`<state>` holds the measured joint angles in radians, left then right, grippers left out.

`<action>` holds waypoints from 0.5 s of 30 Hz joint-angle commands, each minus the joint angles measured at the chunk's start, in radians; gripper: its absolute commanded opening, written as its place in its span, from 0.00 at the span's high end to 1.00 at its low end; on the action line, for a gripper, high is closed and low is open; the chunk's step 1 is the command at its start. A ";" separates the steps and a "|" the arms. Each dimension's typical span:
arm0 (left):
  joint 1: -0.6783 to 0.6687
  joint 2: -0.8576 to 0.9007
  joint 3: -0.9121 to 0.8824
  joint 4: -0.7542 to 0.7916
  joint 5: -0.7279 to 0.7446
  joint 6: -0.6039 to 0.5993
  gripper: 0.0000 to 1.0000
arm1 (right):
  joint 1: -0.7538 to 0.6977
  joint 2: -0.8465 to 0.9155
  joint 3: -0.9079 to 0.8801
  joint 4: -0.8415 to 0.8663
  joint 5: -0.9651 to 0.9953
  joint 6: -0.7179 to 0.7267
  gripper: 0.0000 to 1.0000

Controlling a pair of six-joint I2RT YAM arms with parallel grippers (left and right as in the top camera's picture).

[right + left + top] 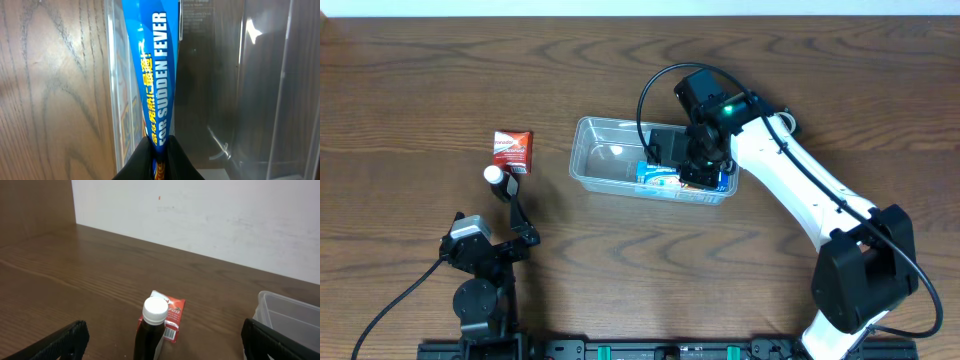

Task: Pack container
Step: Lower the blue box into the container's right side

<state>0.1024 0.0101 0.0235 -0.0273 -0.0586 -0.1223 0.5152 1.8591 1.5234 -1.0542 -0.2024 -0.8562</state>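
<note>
Clear container [603,150] under right claw [697,176], box [657,176] pinched

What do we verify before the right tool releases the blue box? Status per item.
1. Right tool shut on blue box: ok, it pinches the box's edge.
2. Box inside container walls: ok, at the right end in the overhead view.
3. Box resting on the container floor: cannot tell.
4. Free room in container: ok, left half is bare.
5. Left tool clear of the container: ok, open, fingers either side of the bottle.
6. Everything packed: not ok, bottle and red packet are on the table.
</note>
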 commanded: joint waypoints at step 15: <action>-0.004 -0.006 -0.019 -0.039 -0.012 0.017 0.02 | -0.014 0.075 0.018 0.027 0.023 -0.013 0.90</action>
<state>0.1024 0.0101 0.0235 -0.0277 -0.0589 -0.1223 0.5140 1.9083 1.5291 -1.0351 -0.2020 -0.8566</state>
